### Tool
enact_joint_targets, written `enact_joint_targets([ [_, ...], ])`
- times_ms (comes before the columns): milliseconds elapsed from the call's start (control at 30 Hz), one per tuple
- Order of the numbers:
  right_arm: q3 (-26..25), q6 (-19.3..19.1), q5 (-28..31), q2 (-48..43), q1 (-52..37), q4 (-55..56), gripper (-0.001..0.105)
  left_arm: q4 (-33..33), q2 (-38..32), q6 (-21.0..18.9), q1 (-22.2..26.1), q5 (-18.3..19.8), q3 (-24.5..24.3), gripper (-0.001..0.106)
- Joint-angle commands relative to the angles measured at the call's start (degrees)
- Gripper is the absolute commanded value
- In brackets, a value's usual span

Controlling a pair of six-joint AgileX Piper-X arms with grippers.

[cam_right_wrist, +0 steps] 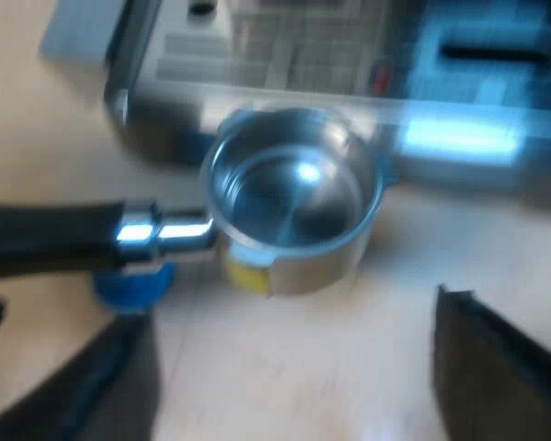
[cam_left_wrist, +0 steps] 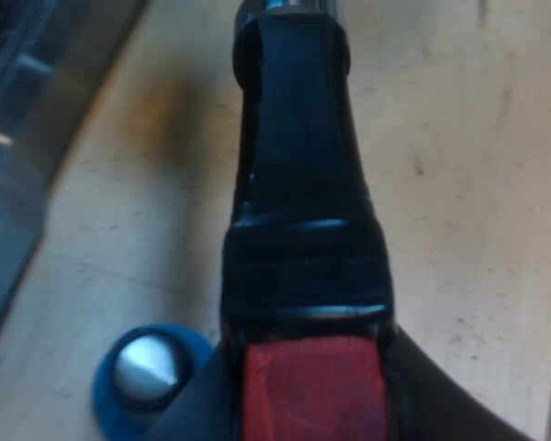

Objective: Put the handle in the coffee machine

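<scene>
The holder's dark handle (cam_left_wrist: 298, 184) runs away from my left gripper (cam_left_wrist: 314, 381), whose fingers close on either side of its red end (cam_left_wrist: 314, 390). My left gripper is shut on the holder. Seen from the right wrist, the holder's metal basket (cam_right_wrist: 294, 207) hangs empty just above the wooden table, close to the espresso machine's drip tray (cam_right_wrist: 285, 55). Its handle (cam_right_wrist: 55, 239) reaches to the left, alongside the machine. My right gripper (cam_right_wrist: 294, 377) is open, with its fingers wide apart, on the near side of the basket and holding nothing.
A blue tamper (cam_left_wrist: 151, 377) with a silver top stands on the wooden table (cam_left_wrist: 468, 184) beneath the handle; it also peeks out under the handle (cam_right_wrist: 133, 285). The machine's metal side (cam_left_wrist: 18, 138) rises close by.
</scene>
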Motion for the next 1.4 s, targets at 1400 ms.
enact_joint_targets([
  [1400, -0.2, -22.7, 30.4, 29.2, 0.5, -50.7, 0.054, -15.3, 15.7, -3.3, 10.5, 6.0, -8.3, 0.000],
])
